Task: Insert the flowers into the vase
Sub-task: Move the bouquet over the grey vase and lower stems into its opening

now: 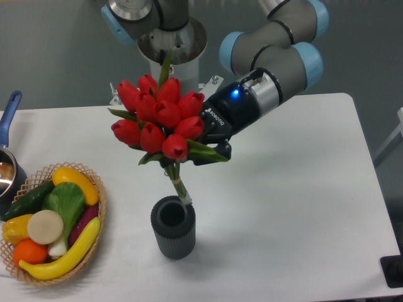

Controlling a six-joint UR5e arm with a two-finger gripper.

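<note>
The flowers (157,116), a bunch of red tulip buds with green leaves, hang tilted over the table with the buds up and to the left. Their tied green stems (177,184) point down to the right, and the stem end sits right at the rim of the vase. The vase (172,226) is a dark grey ribbed cylinder standing upright near the table's front. My gripper (211,141) reaches in from the right and is shut on the flowers just below the buds; leaves hide most of its fingers.
A woven basket (96,217) of vegetables sits at the front left. Beside it, at the left edge, is a pot with a blue handle (9,113). The arm's base (171,47) stands behind the table.
</note>
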